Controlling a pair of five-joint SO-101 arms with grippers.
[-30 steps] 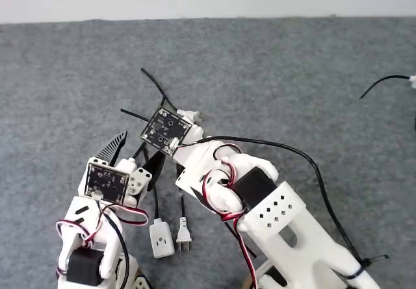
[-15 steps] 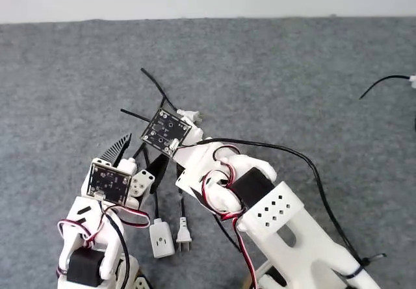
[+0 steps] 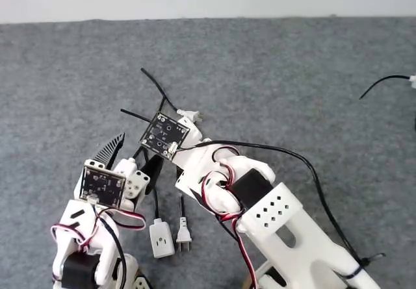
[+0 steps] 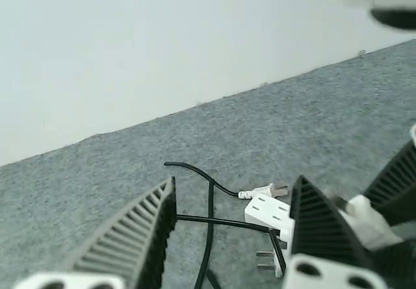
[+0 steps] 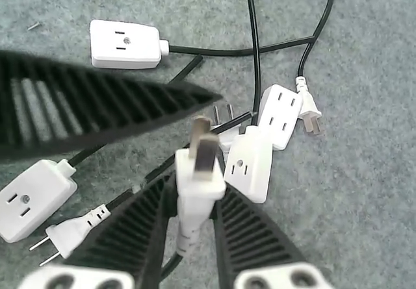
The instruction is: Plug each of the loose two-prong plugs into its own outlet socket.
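Observation:
My right gripper (image 5: 195, 195) is shut on a white two-prong plug (image 5: 198, 165), prongs pointing away from the wrist. Beneath it lie white outlet sockets (image 5: 248, 162) (image 5: 279, 115) and a loose plug (image 5: 309, 113). More sockets (image 5: 125, 43) (image 5: 36, 198) and another loose plug (image 5: 65, 240) lie around them. My left gripper (image 4: 235, 185) stands open close beside it, one finger (image 5: 97, 104) crossing the right wrist view. A socket (image 4: 266, 211) and a plug (image 4: 273, 190) lie ahead between its fingers. In the high view the left gripper (image 3: 133, 158) sits by the right wrist (image 3: 166, 134).
Black cords (image 3: 156, 87) tangle over the grey carpet (image 3: 292, 75). A socket (image 3: 161, 237) and a plug (image 3: 184, 232) lie near the front between the arms. Another cord (image 3: 387, 81) enters at the far right. A white wall (image 4: 162, 42) stands behind.
The left arm has shifted slightly left. The right wrist has edged a little lower, still holding the plug.

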